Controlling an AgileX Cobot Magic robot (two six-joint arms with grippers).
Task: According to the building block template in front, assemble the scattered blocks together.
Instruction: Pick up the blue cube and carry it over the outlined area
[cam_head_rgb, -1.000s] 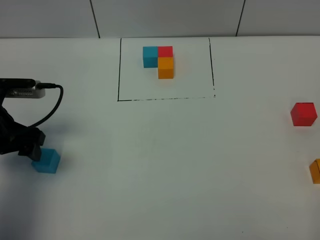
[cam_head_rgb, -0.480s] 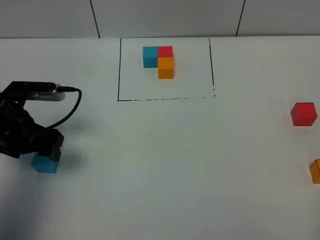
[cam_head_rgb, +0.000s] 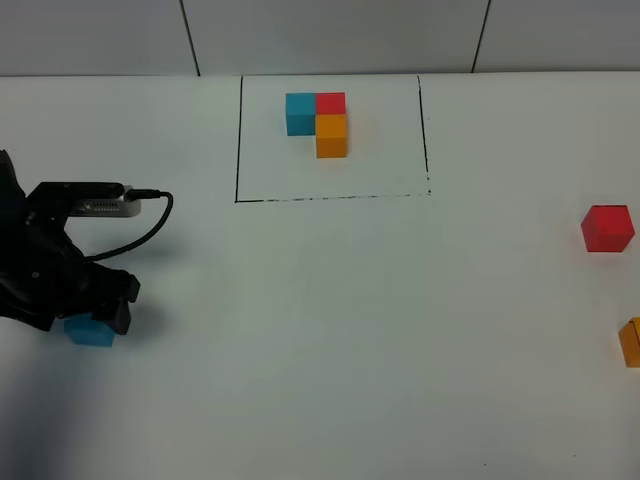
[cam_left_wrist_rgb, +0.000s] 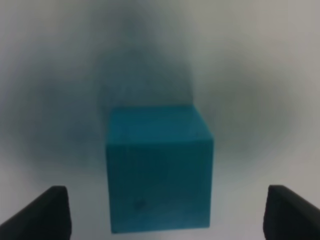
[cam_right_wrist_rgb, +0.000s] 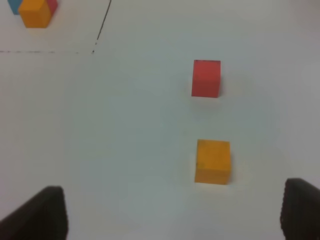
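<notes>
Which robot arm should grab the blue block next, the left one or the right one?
Left. The left gripper is open at the blue block, with one finger on each side. The right gripper is open too, but far off, by the red block and orange block.

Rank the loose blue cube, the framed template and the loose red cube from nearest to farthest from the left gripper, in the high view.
1. loose blue cube, directly under the left gripper
2. framed template, back middle
3. loose red cube, far right

Near each other, not touching — red cube (cam_right_wrist_rgb: 206, 78), orange cube (cam_right_wrist_rgb: 213, 161); fingers (cam_right_wrist_rgb: 50, 212) spread wide.
</notes>
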